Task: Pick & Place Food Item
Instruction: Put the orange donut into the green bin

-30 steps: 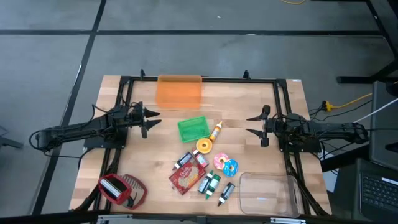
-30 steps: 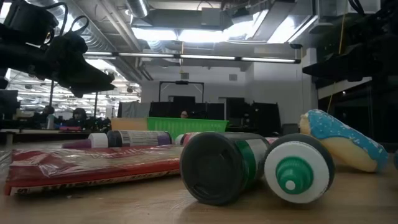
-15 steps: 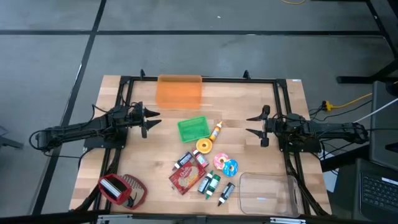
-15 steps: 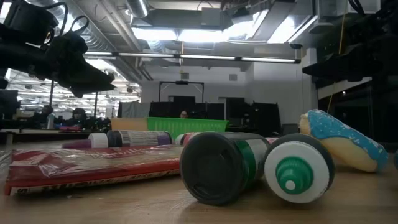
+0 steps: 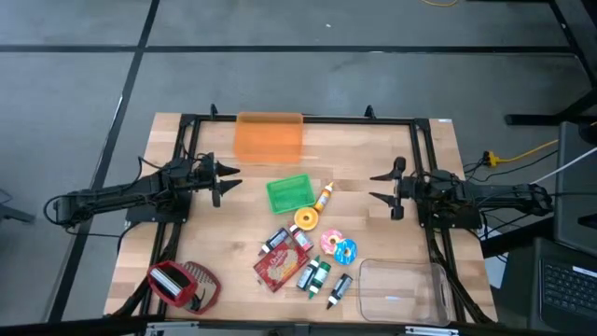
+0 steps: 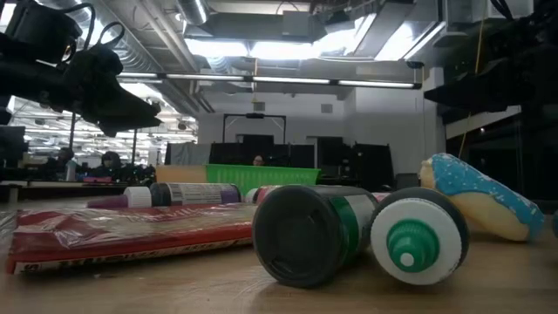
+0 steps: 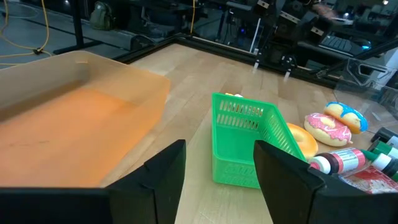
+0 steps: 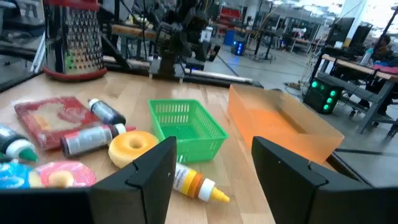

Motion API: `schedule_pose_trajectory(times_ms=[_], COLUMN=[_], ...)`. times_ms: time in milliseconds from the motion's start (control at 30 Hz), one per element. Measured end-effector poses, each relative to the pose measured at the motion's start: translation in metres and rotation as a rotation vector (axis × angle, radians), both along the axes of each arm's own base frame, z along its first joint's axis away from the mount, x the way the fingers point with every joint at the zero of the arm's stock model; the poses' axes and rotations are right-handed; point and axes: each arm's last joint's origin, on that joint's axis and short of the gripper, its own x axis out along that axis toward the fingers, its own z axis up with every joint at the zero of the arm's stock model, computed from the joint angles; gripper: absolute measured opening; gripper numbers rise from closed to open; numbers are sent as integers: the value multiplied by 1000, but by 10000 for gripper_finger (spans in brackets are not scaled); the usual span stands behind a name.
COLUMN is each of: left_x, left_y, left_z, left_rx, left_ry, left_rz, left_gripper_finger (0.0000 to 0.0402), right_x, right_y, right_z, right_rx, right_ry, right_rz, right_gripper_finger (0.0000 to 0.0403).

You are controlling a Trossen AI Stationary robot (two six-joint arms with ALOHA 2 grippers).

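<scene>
Three toy donuts lie mid-table: a yellow donut [image 5: 307, 219], a pink donut [image 5: 331, 242] and a blue donut [image 5: 346, 251]. A green basket [image 5: 289, 193] stands just beyond them, and an orange bin [image 5: 270, 136] sits at the far edge. My left gripper [image 5: 227, 180] hovers open at the table's left, pointing at the basket [image 7: 245, 140]. My right gripper [image 5: 381, 187] hovers open at the right, facing the basket [image 8: 186, 127] and the yellow donut [image 8: 132, 147]. Neither gripper has anything between its fingers.
A red snack packet [image 5: 281, 264], two green-capped bottles [image 5: 312, 275], a small sauce bottle [image 5: 324, 196] and other small bottles lie among the donuts. A clear container [image 5: 401, 289] stands near right, a red-framed grater [image 5: 182, 285] near left. A black frame [image 5: 298, 119] rims the table.
</scene>
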Motion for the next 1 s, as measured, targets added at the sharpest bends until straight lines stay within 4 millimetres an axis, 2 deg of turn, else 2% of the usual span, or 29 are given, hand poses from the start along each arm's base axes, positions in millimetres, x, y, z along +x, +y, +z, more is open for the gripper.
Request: schedule_pose_trajectory(times_ms=[267,367,500,633,733,1000], left_x=[0,0,0,0,-1,-8], left_y=[0,1,4,5,5,3], left_z=[1,3,9,21,35,58], left_rx=[5,18,79,186,241,225], left_ry=[-12,-29,-69,-162,-301,-568], left_rz=[1,39,136,158,168,212], left_gripper_finger=[185,185,185,185,185,185], right_x=[-1,-1,-2,-3,-3,-3], right_y=[2,2,-1,-2,-2,-6], right_z=[19,21,26,27,27,27], right_rx=[138,155,148,209,210,212], right_ry=[-205,-229,-283,-308,-307,-316], right_rz=[67,70,-14,-66,-69,-190], right_gripper_finger=[213,213,213,213,213,213])
